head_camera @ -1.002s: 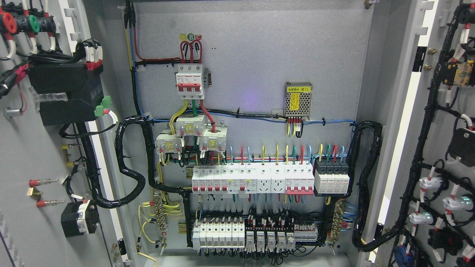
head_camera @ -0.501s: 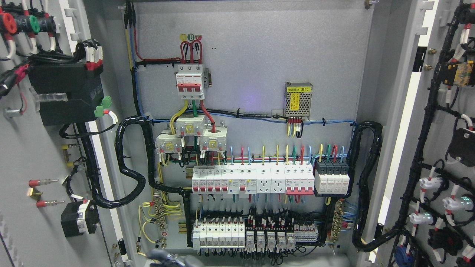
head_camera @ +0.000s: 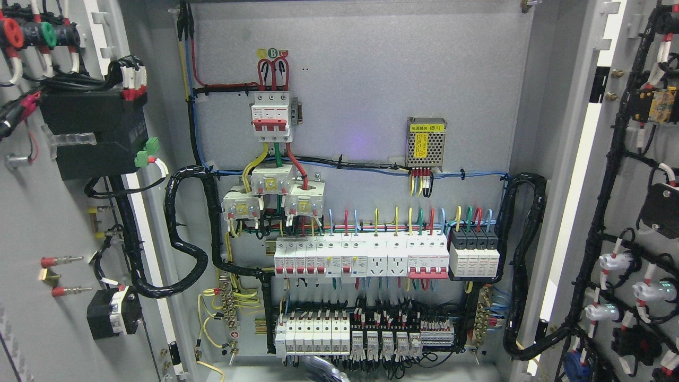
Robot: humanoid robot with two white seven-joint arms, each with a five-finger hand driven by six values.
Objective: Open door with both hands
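Observation:
Both doors of the grey electrical cabinet stand wide open. The left door (head_camera: 48, 223) shows its inner face with a black box and wiring, and the right door (head_camera: 626, 48) shows its own with black cable looms. A blurred grey-dark shape (head_camera: 321, 370) pokes up at the bottom edge just left of the middle, probably part of a hand. Its arm is hidden, so I cannot tell which side it belongs to. It touches neither door.
Inside, the back panel (head_camera: 360, 63) carries a red-white main breaker (head_camera: 271, 116), a row of breakers (head_camera: 360, 257), terminal blocks (head_camera: 366, 334) and a small power supply (head_camera: 425, 142). Thick black cable loops (head_camera: 185, 249) hang beside both door hinges.
One second ago nothing showed at the bottom edge. Half a second ago a dark blur sat at the lower left of the cabinet floor; now it is further right. The doors have not moved.

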